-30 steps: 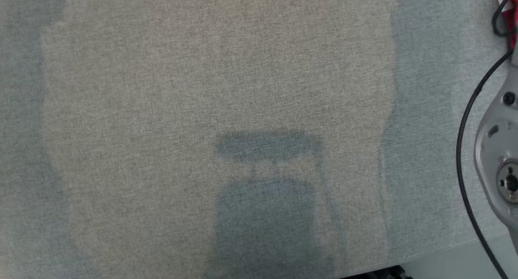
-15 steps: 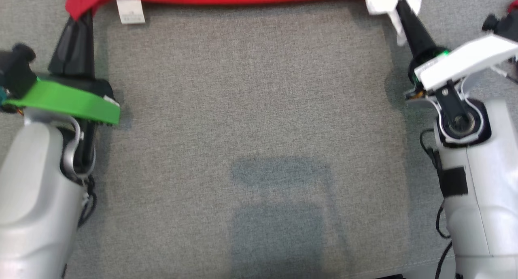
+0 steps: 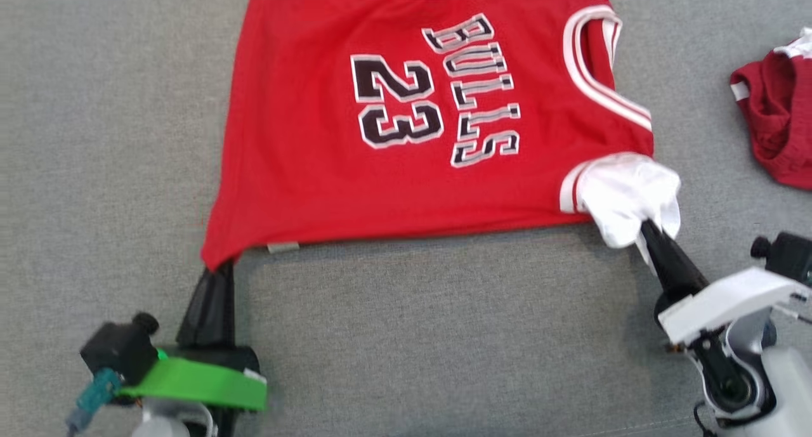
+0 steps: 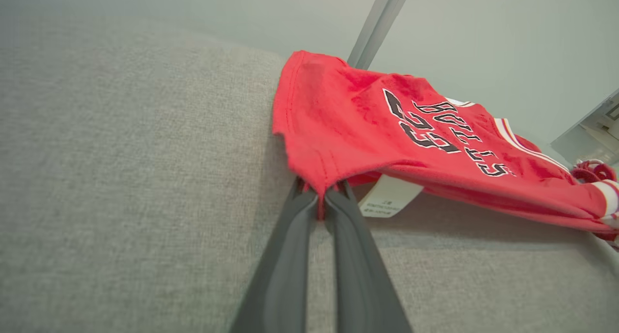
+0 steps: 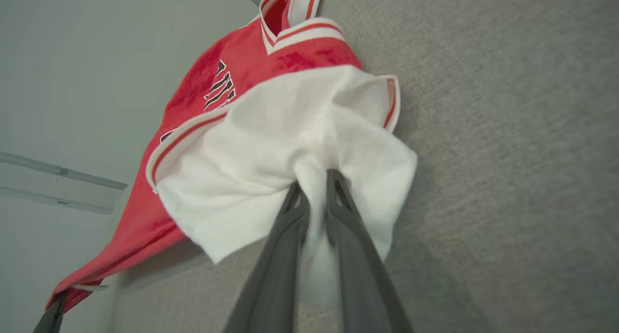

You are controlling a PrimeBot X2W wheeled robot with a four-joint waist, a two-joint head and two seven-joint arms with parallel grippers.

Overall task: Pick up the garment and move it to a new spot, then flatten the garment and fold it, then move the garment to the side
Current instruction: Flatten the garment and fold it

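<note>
Left gripper (image 3: 219, 269) is pinched tight on the red near-left corner of the basketball jersey (image 3: 412, 139). The right gripper (image 3: 644, 231) is clamped on a bunched white panel at its near-right corner, with cloth squeezed between the fingers in the right wrist view. This looks like the flattening step, with the near edge stretched between the two grips. To do it well, I would draw both corners toward the near edge of the grey fabric-covered table (image 3: 406, 335) at an even pace. The line between them should be kept taut, and both lowered together so the side lands straight. The white corner is crumpled and would need spreading before any fold.

The jersey lies mostly flat in the far half of the table, its neckline facing the right side. It is bright red with a black-and-white "BULLS 23" print reading sideways, white double-stripe trim at the armhole, and a small label (image 4: 389, 202) hanging under the near side. A second red garment (image 3: 777, 132) sits crumpled by the right edge.
</note>
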